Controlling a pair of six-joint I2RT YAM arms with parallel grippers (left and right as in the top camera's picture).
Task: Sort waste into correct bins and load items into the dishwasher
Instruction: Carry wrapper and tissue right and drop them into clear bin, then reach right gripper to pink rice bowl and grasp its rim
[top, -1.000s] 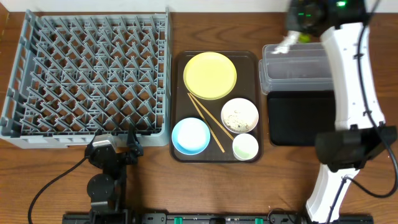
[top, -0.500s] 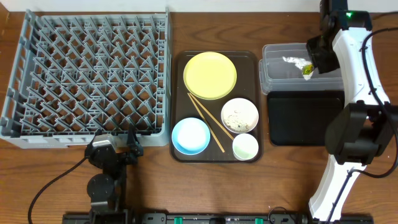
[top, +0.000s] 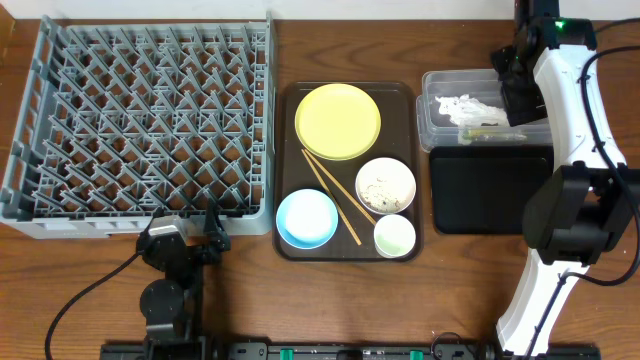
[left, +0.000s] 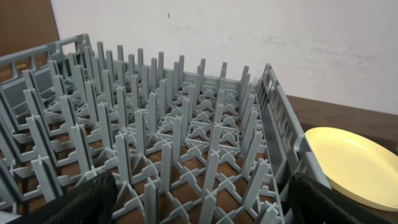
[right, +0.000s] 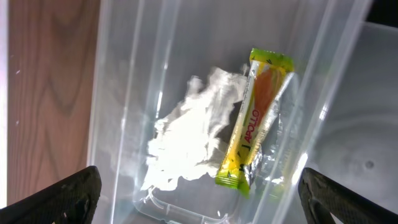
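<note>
While snack wrapper (right: 256, 118) and napkin (right: 186, 134) lie in the clear tub (top: 432, 115) beneath the spread right claw (right: 199, 177) | white bowl (top: 409, 178) of crumbs (top: 378, 188) sits at its 8 o'clock, nearer it than the left claw (left: 202, 193), also spread

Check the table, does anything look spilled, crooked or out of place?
Nothing looks spilled or damaged. The chopsticks lie loose and slanted on the serving tray, between the blue bowl and the white bowl, which holds food crumbs. The napkin and snack wrapper lie inside the clear tub.
</note>
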